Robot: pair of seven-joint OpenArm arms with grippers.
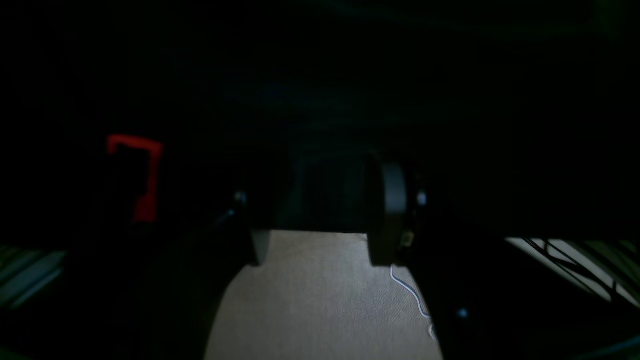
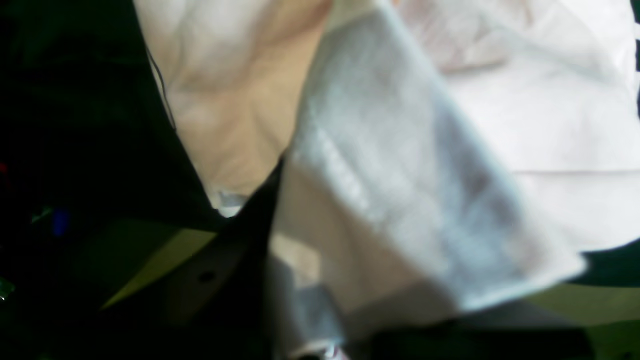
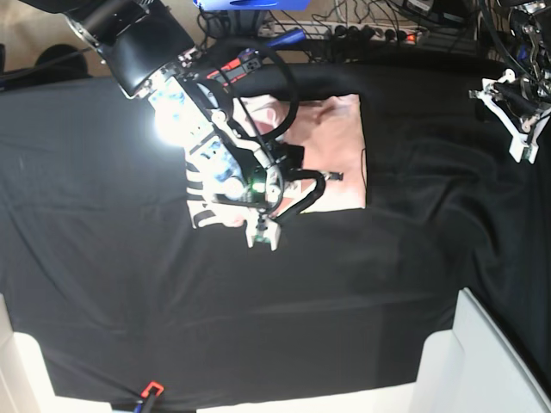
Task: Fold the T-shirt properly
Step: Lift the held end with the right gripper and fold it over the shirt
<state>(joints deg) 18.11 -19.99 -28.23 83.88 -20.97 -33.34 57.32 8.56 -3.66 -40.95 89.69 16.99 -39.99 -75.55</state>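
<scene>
**Right arm over the shirt, left arm parked off to the side**

Writing: black lettering shows on the T-shirt (image 3: 331, 142) at its edge under the right arm, too covered to read. No brand or label legible anywhere.

Right gripper (image 3: 261, 234): jaws closed; in its wrist view pale fabric (image 2: 400, 165) is bunched right against the fingers, apparently pinched between them. The shirt lies directly beneath and just behind this gripper, on the black table cloth (image 3: 103, 258).

Left gripper (image 3: 516, 116): well apart from the shirt, at the cloth's far edge. Its wrist view is nearly black; jaws stand apart with nothing between them.
</scene>
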